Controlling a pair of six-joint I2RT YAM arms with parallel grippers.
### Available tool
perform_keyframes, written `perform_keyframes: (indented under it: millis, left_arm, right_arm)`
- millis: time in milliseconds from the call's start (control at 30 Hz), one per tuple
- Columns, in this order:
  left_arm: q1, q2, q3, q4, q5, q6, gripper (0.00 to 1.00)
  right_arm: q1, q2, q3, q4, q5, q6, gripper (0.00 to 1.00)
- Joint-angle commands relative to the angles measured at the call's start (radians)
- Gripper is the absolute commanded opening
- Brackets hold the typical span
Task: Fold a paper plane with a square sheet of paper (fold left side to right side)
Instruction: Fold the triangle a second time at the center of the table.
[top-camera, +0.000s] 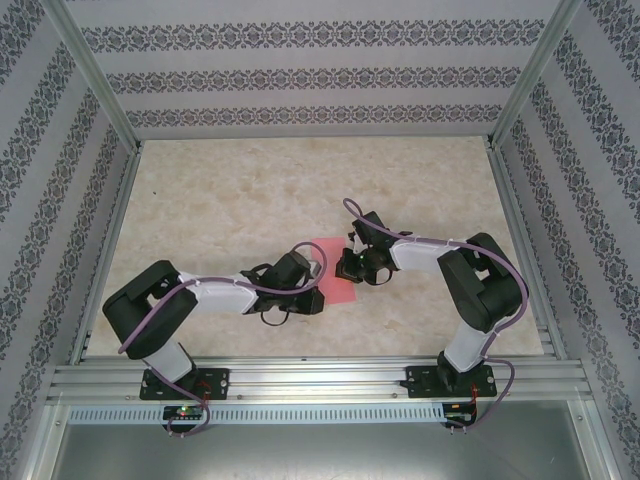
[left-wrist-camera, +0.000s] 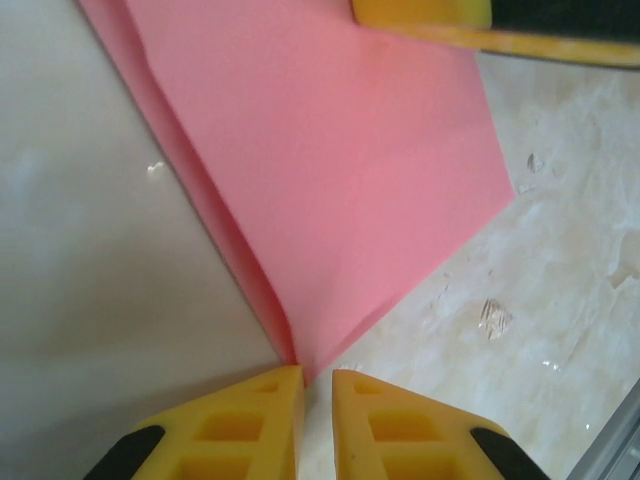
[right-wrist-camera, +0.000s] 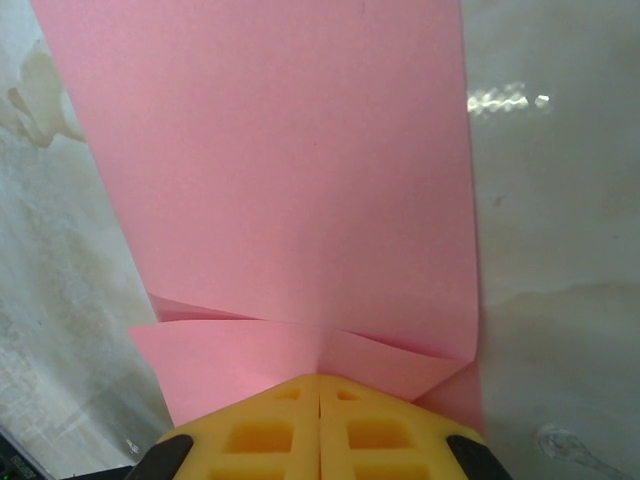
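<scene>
The square sheet of paper (top-camera: 338, 270) is salmon pink and lies folded on the marble table between the arms. In the left wrist view the sheet (left-wrist-camera: 330, 150) narrows to a corner that ends right at my left gripper (left-wrist-camera: 317, 372). Its fingers are almost together with that corner loose at their tips. My left gripper (top-camera: 320, 292) sits at the sheet's near left corner. My right gripper (right-wrist-camera: 320, 378) is shut, its tips pressing on the sheet (right-wrist-camera: 280, 150) beside a small raised flap. From above, my right gripper (top-camera: 350, 267) is at the sheet's right edge. The paper plane is still unfinished.
Patterned walls and metal posts (top-camera: 95, 75) close in the table on three sides. An aluminium rail (top-camera: 320, 378) carrying both arm bases runs along the near edge. Bare marble tabletop (top-camera: 300, 180) stretches behind the sheet.
</scene>
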Motion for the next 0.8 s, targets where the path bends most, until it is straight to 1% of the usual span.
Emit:
perform_keyframes:
  millis: [0, 133, 233, 400, 500, 600, 767]
  left_arm:
    - [-0.017, -0.042, -0.029, -0.159, -0.019, 0.004, 0.18]
    - [0.005, -0.114, 0.015, -0.2, -0.042, 0.013, 0.18]
    - [0.031, -0.132, 0.051, -0.187, -0.018, 0.018, 0.18]
    - [0.036, -0.044, 0.115, -0.123, 0.059, 0.021, 0.18]
    - [0.036, 0.015, 0.142, -0.086, 0.081, 0.015, 0.18]
    - [0.036, 0.058, 0.157, -0.059, 0.081, 0.01, 0.18]
    - [0.036, 0.105, 0.151, -0.068, 0.05, 0.013, 0.17]
  right_arm:
    - [-0.014, 0.043, -0.002, -0.026, 0.068, -0.02, 0.07]
    - [-0.011, 0.036, -0.004, -0.018, 0.06, -0.021, 0.07]
    - [-0.009, 0.03, -0.004, -0.017, 0.058, -0.019, 0.07]
    - [-0.009, 0.023, -0.003, -0.017, 0.058, -0.019, 0.07]
    - [-0.008, 0.023, -0.004, -0.017, 0.057, -0.018, 0.07]
    - [-0.006, 0.024, -0.004, -0.015, 0.054, -0.018, 0.07]
    - [-0.005, 0.011, -0.003, -0.014, 0.04, -0.018, 0.08]
